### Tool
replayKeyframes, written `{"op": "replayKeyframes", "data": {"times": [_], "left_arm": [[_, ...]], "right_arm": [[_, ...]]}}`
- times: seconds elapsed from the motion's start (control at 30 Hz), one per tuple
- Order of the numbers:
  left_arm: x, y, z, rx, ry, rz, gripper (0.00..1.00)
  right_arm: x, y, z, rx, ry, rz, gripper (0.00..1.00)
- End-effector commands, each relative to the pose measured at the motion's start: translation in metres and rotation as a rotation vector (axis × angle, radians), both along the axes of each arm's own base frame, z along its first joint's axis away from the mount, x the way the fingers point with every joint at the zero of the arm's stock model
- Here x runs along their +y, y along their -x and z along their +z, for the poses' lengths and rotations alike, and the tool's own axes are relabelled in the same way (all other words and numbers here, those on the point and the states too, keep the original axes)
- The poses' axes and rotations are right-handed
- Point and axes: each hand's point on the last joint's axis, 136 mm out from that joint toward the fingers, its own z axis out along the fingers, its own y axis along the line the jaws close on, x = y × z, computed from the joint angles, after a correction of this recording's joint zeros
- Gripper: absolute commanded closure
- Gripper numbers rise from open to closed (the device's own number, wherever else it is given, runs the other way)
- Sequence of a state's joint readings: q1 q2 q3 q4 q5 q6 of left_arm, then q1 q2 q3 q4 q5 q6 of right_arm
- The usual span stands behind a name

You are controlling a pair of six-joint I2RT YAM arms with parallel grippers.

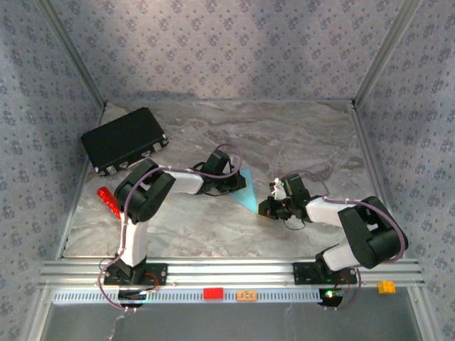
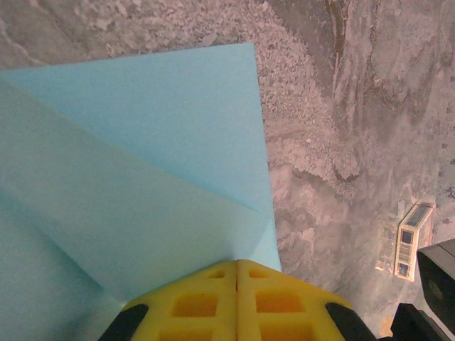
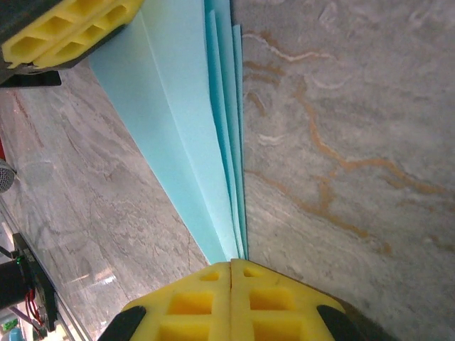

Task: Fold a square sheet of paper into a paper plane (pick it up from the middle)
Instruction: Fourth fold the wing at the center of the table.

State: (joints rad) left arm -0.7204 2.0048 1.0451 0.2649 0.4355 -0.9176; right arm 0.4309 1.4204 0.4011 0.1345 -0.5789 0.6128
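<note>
Pinching layered cyan paper plane (image 3: 178, 106)

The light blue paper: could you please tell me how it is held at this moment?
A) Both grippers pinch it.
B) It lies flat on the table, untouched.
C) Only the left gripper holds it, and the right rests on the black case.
A: the folded paper comes out from between the closed yellow fingers of the left gripper and of the right gripper alike.
</note>
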Motion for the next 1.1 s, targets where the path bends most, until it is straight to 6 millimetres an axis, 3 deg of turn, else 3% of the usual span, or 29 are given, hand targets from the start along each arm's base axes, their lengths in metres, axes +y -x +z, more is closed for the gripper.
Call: {"op": "replayKeyframes", "data": {"times": [0.0, 0.2, 0.47, 0.57, 0.77, 1.07], "left_arm": [[0.025, 0.006, -0.042, 0.076, -0.120, 0.044, 0.93], [0.025, 0.007, -0.040, 0.071, -0.115, 0.041, 0.93], [0.020, 0.009, -0.035, 0.060, -0.103, 0.026, 0.93], [0.019, 0.009, -0.035, 0.059, -0.103, 0.025, 0.93], [0.018, 0.009, -0.034, 0.059, -0.100, 0.024, 0.93], [0.019, 0.009, -0.035, 0.060, -0.102, 0.024, 0.93]], "right_arm": [[-0.020, 0.038, -0.029, 0.156, 0.101, -0.010, 0.97], [-0.021, 0.036, -0.017, 0.124, 0.095, -0.017, 0.98], [0.001, 0.000, 0.050, -0.026, -0.006, -0.005, 0.98], [0.010, -0.017, 0.062, -0.047, -0.026, 0.003, 0.98], [0.031, -0.046, 0.056, -0.018, -0.034, -0.003, 0.98], [0.054, -0.068, 0.040, 0.012, -0.015, 0.016, 0.98]]}}
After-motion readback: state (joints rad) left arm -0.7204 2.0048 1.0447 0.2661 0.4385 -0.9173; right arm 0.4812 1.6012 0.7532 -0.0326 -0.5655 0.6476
